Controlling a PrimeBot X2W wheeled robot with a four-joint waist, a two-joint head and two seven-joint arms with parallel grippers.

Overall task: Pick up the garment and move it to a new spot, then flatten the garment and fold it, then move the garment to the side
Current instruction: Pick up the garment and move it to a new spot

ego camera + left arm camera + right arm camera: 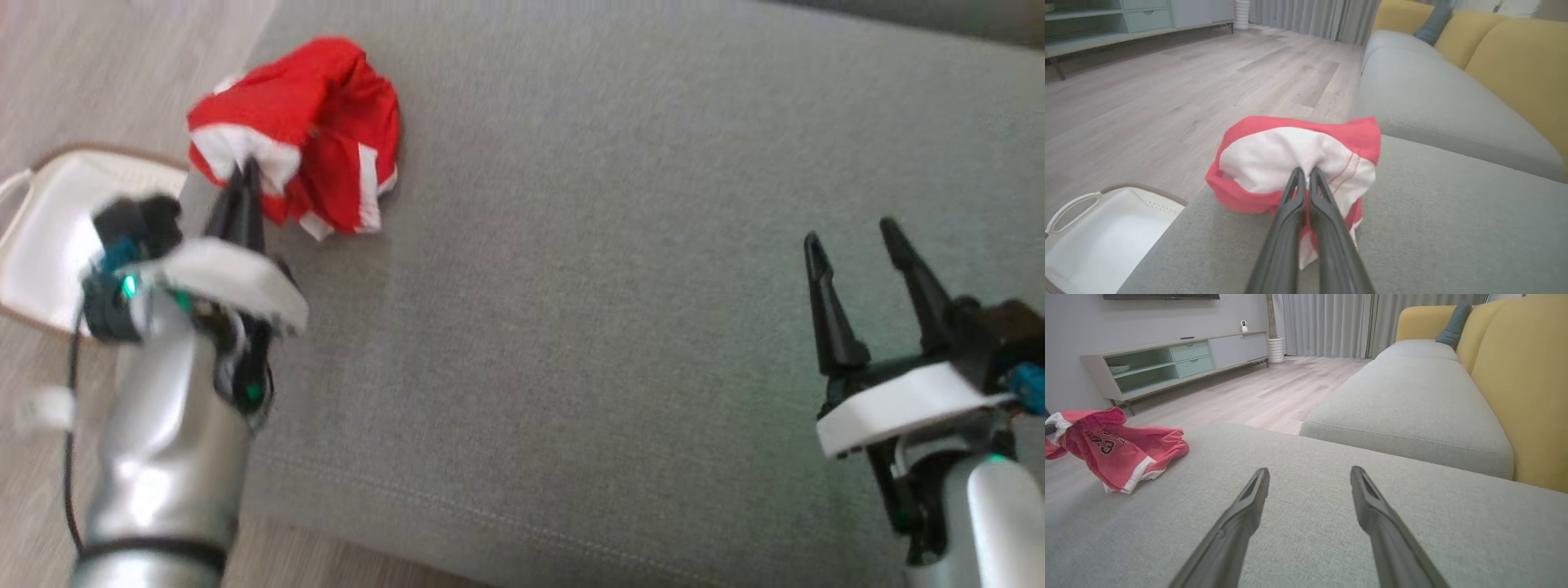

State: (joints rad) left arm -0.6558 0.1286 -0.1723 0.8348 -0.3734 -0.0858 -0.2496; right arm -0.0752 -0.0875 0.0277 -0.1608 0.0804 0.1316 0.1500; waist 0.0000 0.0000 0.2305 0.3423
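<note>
Grey sofa cushion (620,310): crumpled garment (302,114) is lying at its left edge | left gripper (245,173) jaws are being clamped on its white fold | right gripper (851,233) jaws are being held apart | cloth is being judged light, limp; hems are being favoured for holds

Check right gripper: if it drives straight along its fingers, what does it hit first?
Most likely the grey cushion under it: the open right gripper points low across its surface. The red jersey lies well off to the left, out of line. Depth is unclear; it might clear the far edge.
</note>
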